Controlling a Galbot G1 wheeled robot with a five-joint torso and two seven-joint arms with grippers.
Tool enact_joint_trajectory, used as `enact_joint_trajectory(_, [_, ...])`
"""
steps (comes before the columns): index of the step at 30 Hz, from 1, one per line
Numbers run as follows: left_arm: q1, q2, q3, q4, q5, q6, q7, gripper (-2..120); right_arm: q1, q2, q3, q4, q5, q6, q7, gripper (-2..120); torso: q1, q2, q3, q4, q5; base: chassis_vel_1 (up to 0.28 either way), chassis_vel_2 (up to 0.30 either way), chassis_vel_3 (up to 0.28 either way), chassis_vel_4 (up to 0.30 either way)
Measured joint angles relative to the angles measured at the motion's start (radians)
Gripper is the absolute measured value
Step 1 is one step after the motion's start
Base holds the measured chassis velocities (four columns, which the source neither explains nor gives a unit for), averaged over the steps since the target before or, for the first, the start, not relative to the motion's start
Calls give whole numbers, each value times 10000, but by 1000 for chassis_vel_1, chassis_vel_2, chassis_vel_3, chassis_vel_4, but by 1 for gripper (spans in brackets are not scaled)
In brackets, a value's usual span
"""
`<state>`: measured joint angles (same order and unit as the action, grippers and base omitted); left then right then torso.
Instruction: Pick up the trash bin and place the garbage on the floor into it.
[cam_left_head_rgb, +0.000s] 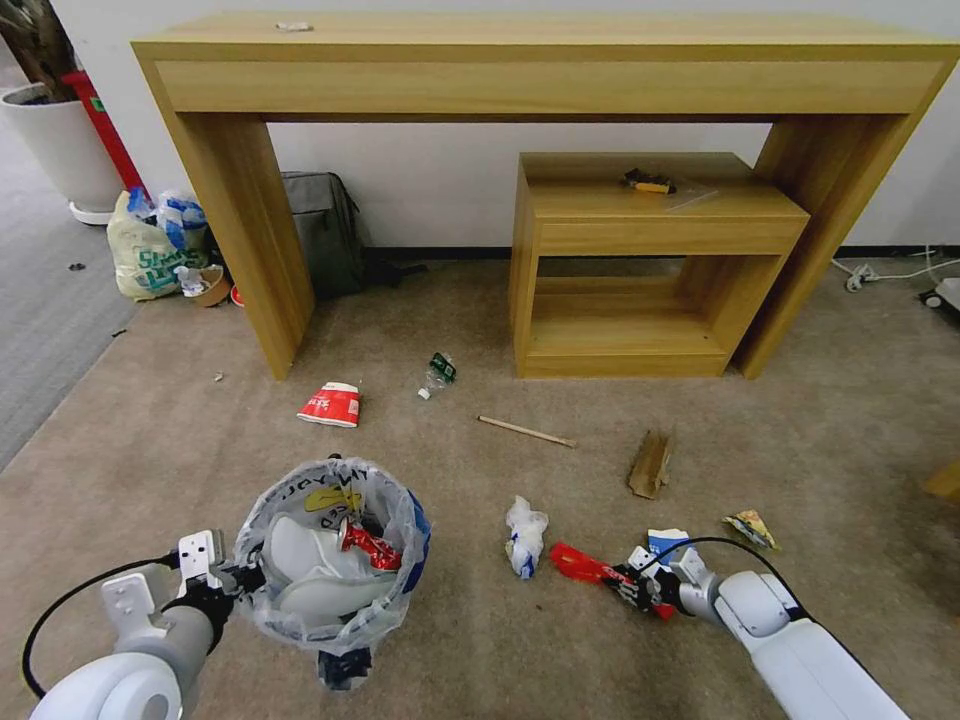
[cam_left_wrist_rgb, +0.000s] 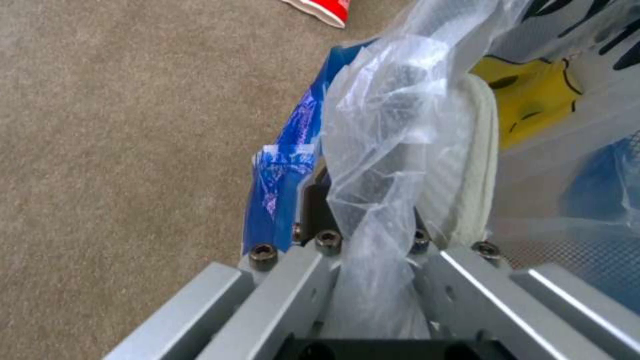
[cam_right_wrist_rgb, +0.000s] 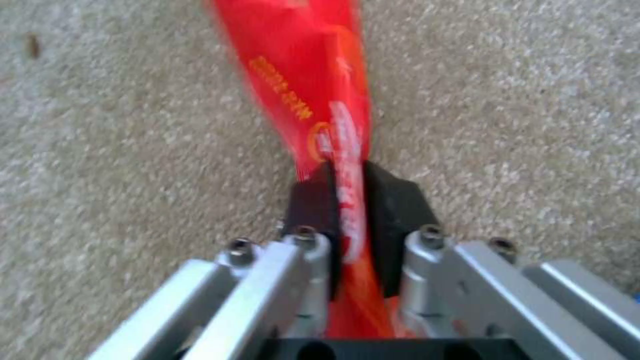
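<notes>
The trash bin (cam_left_head_rgb: 335, 610), lined with a crinkly clear bag printed blue and yellow, is at the lower left over the beige floor (cam_left_head_rgb: 480, 640). My left gripper (cam_left_head_rgb: 240, 578) is shut on its rim and liner (cam_left_wrist_rgb: 387, 125). Inside lie white slippers (cam_left_head_rgb: 310, 570) and a crushed red can (cam_left_head_rgb: 368, 546). My right gripper (cam_left_head_rgb: 625, 587) is low over the carpet at the lower right, shut on a red wrapper (cam_left_head_rgb: 575, 565) that sticks out leftward; its black pads (cam_right_wrist_rgb: 397, 200) pinch the wrapper (cam_right_wrist_rgb: 300, 75).
Loose garbage lies around: a red-white cup (cam_left_head_rgb: 330, 404), small bottle (cam_left_head_rgb: 438, 374), wooden stick (cam_left_head_rgb: 525, 431), cardboard scrap (cam_left_head_rgb: 650, 463), crumpled white-blue piece (cam_left_head_rgb: 525, 535) and a yellow wrapper (cam_left_head_rgb: 750, 527). A wooden desk (cam_left_head_rgb: 540, 70) and low shelf (cam_left_head_rgb: 650, 260) stand behind.
</notes>
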<state>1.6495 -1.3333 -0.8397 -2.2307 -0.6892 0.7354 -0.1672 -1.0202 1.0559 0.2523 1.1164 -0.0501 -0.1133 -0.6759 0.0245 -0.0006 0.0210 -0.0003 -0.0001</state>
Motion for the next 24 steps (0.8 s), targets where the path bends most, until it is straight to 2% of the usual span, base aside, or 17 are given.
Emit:
enact_joint_trajectory(1, [5, 18, -5, -8, -2, 0, 0, 0, -39, 38, 73, 52, 43, -23, 82, 3, 0, 0, 0, -1, 0, 0, 0, 0, 0])
enact_joint_trajectory(3, [7, 33, -6, -19, -7, 0, 0, 0, -84, 63, 164, 148, 116, -52, 153, 0, 0, 0, 0, -1, 0, 0, 0, 0, 0])
enact_joint_trajectory(6, [2, 78, -6, -25, -13, 0, 0, 0, -240, 110, 380, 488, 391, -155, 359, 0, 0, 0, 0, 0, 0, 0, 0, 0, 0])
enact_joint_trajectory(16, [-163, 281, 168, 239, 50, -1, 14, 0, -902, -46, 1076, 2827, 1661, -219, 1380, 0, 0, 0, 0, -2, -1, 0, 0, 0, 0])
enact_joint_trajectory(20, [-323, 424, 368, 493, 125, -1, 19, 0, -331, 64, 965, 4235, 2373, -499, 1642, 0, 0, 0, 0, -1, -4, 0, 0, 0, 0])
enact_joint_trajectory(21, [-323, 424, 368, 493, 125, -1, 19, 0, -331, 64, 965, 4235, 2373, -499, 1642, 0, 0, 0, 0, -1, -4, 0, 0, 0, 0])
enact_joint_trajectory(24, [-472, 609, 527, 645, 131, -1, 17, 0, 369, 346, 183, 5412, 3223, -678, 2254, 0, 0, 0, 0, 0, -6, 0, 0, 0, 0])
